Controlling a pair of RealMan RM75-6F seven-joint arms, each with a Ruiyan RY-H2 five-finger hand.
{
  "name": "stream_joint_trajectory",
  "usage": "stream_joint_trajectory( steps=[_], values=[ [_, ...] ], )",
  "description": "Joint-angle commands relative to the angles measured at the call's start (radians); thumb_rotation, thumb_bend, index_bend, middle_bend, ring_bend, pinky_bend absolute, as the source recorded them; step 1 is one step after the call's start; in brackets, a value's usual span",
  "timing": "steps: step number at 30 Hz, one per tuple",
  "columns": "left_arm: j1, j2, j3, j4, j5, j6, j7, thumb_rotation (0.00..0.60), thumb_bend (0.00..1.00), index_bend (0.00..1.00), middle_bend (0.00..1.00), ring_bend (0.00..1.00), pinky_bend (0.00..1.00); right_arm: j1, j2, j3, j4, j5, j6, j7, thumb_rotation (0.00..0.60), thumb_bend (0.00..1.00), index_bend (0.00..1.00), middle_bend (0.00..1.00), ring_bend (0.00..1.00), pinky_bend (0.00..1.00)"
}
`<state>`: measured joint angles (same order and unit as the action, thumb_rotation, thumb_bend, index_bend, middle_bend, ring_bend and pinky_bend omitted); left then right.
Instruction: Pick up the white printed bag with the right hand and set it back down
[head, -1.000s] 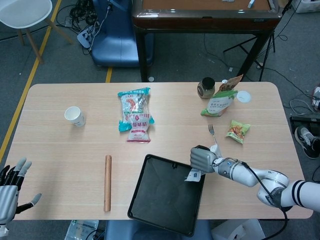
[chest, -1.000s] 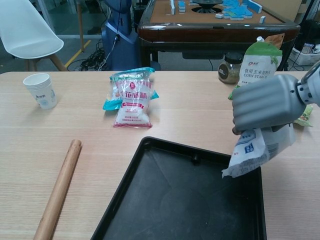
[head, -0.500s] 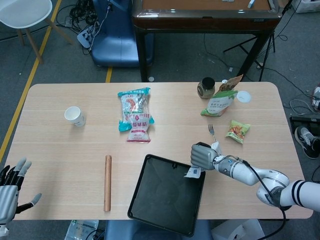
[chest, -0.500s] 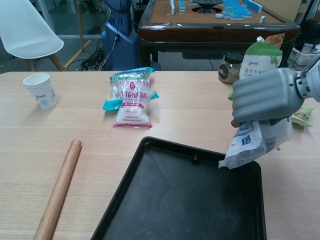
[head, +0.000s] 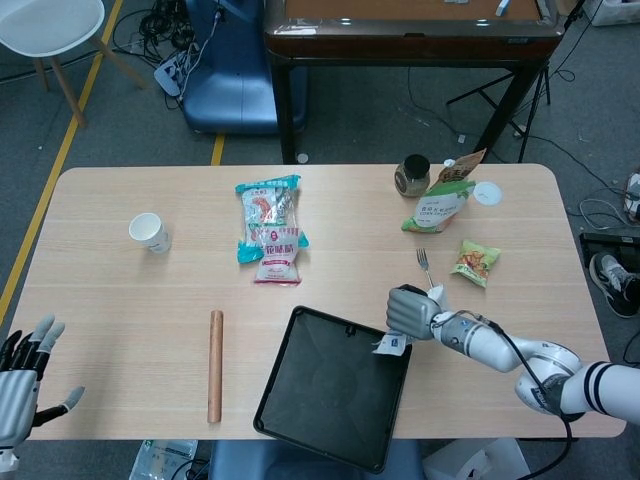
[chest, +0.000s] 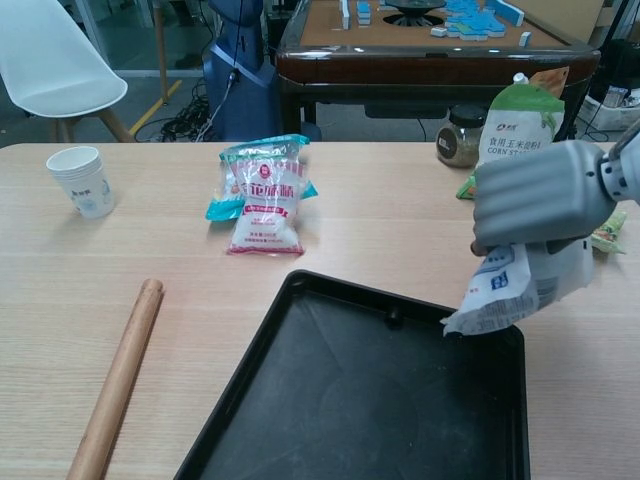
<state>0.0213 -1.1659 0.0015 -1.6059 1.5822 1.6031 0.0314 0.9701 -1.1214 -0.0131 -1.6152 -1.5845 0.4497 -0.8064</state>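
One bag (chest: 515, 290) is gripped in the right hand (chest: 540, 205), lifted above the tray's (chest: 300, 400) right corner. Shaking it over the tray is judged under way; next, lowering and release beside the tray are called for. The left hand (head: 25, 372) is spread, empty.

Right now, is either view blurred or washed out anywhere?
Head view: evenly lit and sharp, soft shadows only. Chest view: the right hand and the white printed bag sit close to the lens and look slightly soft; the black tray shows a mild sheen.
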Motion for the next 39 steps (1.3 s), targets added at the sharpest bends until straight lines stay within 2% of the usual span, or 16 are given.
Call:
stream_joint_trajectory(
  steps=[1, 10, 16, 22, 29, 39],
  values=[
    [0.0, 0.0, 0.0, -0.001, -0.001, 0.0, 0.002, 0.6, 0.18, 0.08, 0.05, 0.11, 0.01, 0.002, 0.029, 0.022, -0.027, 0.008, 0.034, 0.013, 0.6, 1.0, 0.87, 0.78, 0.71, 0.84],
    [0.0, 0.001, 0.0, -0.004, -0.003, -0.001, 0.006, 0.6, 0.18, 0.08, 0.05, 0.11, 0.01, 0.008, 0.027, 0.019, -0.038, 0.024, 0.045, 0.006, 0.6, 1.0, 0.87, 0.78, 0.71, 0.84],
    [0.0, -0.001, -0.001, -0.002, -0.005, -0.004, 0.005, 0.6, 0.18, 0.08, 0.05, 0.11, 0.01, -0.037, -0.014, 0.012, -0.008, 0.028, 0.132, 0.066, 0.6, 1.0, 0.87, 0.78, 0.71, 0.84],
    [-0.003, -0.002, -0.001, -0.002, -0.006, -0.009, 0.007, 0.6, 0.18, 0.08, 0.05, 0.11, 0.01, -0.125, -0.101, -0.015, 0.103, -0.027, 0.308, 0.273, 0.6, 1.0, 0.87, 0.78, 0.71, 0.84],
    [-0.008, -0.004, -0.001, -0.011, -0.004, -0.016, 0.019, 0.6, 0.18, 0.08, 0.05, 0.11, 0.01, -0.22, -0.247, -0.035, 0.324, -0.102, 0.544, 0.593, 0.6, 1.0, 0.87, 0.78, 0.71, 0.84],
    [-0.012, -0.005, 0.002, -0.027, -0.003, -0.023, 0.034, 0.6, 0.18, 0.08, 0.05, 0.11, 0.01, -0.295, -0.43, -0.004, 0.582, -0.069, 0.704, 0.971, 0.6, 0.99, 0.87, 0.77, 0.7, 0.84]
  ],
)
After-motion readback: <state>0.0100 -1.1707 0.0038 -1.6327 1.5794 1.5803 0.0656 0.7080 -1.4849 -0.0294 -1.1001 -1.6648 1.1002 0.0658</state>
